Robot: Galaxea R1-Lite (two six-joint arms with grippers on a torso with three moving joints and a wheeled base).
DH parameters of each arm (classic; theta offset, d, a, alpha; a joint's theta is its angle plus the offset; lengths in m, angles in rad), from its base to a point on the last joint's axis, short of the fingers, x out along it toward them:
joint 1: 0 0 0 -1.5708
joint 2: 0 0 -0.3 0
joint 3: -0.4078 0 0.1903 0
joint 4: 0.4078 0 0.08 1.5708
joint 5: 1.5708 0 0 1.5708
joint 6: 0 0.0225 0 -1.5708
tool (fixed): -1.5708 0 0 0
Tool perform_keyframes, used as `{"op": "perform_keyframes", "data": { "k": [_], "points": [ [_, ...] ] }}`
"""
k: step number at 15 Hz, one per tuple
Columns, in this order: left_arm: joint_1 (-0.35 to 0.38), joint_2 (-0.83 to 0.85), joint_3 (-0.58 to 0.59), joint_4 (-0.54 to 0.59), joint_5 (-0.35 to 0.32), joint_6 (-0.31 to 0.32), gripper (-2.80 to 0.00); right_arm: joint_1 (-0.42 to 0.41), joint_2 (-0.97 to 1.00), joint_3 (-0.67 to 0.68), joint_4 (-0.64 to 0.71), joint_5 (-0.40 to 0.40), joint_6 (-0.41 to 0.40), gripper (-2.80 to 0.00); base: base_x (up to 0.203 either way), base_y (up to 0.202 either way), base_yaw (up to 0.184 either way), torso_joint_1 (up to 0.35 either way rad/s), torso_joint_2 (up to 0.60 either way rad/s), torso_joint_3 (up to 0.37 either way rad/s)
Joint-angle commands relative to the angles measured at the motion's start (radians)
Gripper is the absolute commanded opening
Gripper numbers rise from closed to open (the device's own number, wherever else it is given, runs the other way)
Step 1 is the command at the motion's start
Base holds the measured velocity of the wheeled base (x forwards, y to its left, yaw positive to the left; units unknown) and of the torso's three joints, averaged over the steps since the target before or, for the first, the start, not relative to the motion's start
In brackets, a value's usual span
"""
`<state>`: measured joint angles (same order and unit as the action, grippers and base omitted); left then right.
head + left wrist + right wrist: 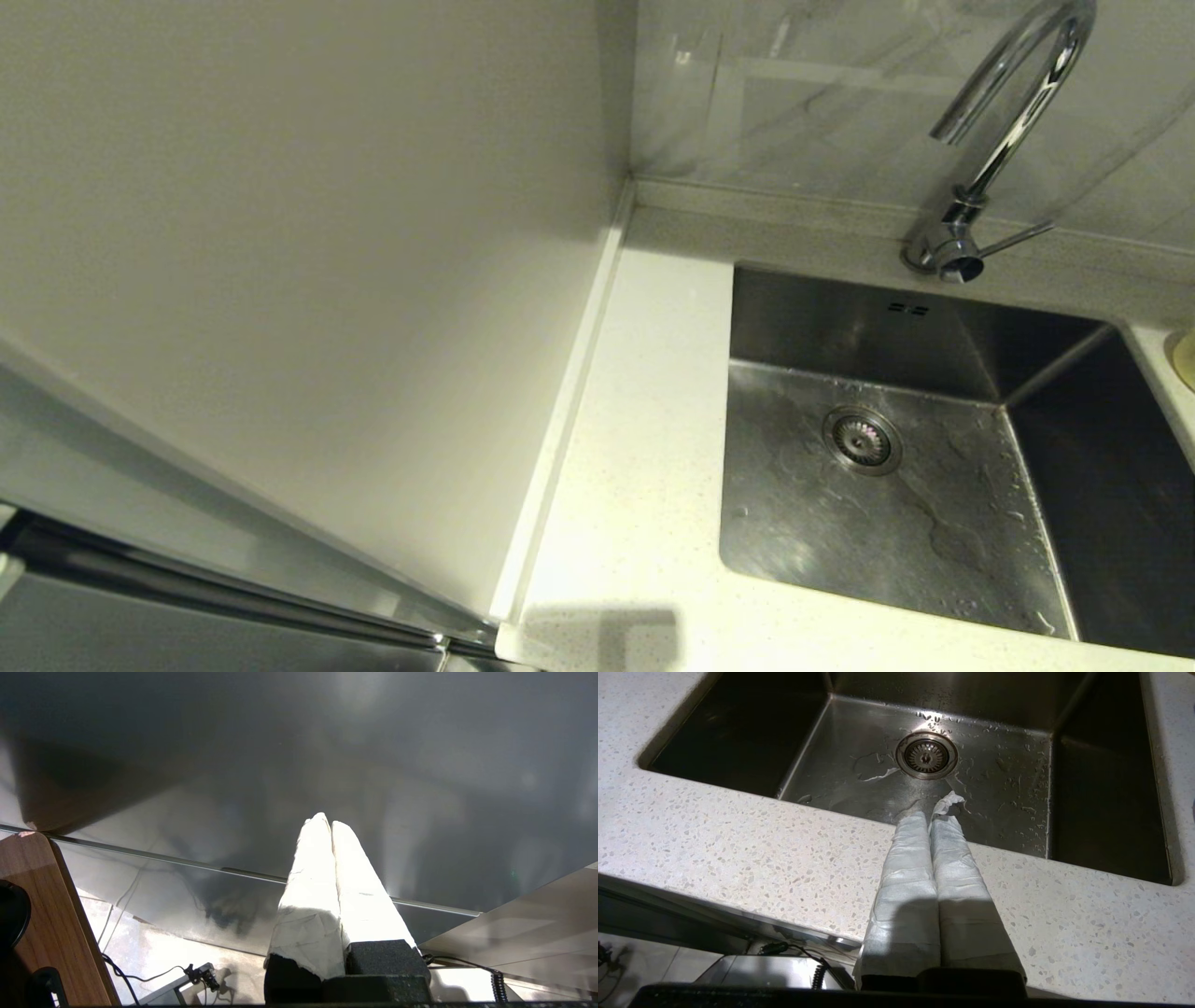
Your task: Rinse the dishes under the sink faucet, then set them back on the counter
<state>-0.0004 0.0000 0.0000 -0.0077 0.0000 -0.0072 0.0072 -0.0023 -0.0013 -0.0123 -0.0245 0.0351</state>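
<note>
sink (896, 523) wet, holds no dish | yellow bowl (1187, 359) at far-right counter (635, 485) edge | right gripper (934, 812), left gripper (325, 820): fingers closed, empty | risk: wet bowl slips

We see the steel sink (934, 523) empty, its floor wet around the round drain strainer (862, 440). The chrome faucet (1004, 140) stands behind it on the white speckled counter (635, 448). A yellow dish (1186, 359) shows only its rim at the right edge.
</note>
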Motion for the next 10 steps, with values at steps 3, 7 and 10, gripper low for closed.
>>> {"op": "perform_keyframes", "data": {
  "k": [3,7,10],
  "points": [
    [0.0,-0.002,0.003,0.0,0.0,0.0,-2.8,0.0,0.002,0.0,0.0,0.0,0.0,-2.8,0.0,0.0,0.0,0.0,0.0,0.0],
    [0.0,0.0,0.003,0.0,0.0,0.0,-2.8,0.0,0.002,0.0,0.0,0.0,0.0,-2.8,0.0,0.0,0.0,0.0,0.0,0.0],
    [-0.001,0.0,0.003,0.0,0.0,0.0,-2.8,0.0,0.002,0.0,0.0,0.0,0.0,-2.8,0.0,0.0,0.0,0.0,0.0,0.0]
  ]
}}
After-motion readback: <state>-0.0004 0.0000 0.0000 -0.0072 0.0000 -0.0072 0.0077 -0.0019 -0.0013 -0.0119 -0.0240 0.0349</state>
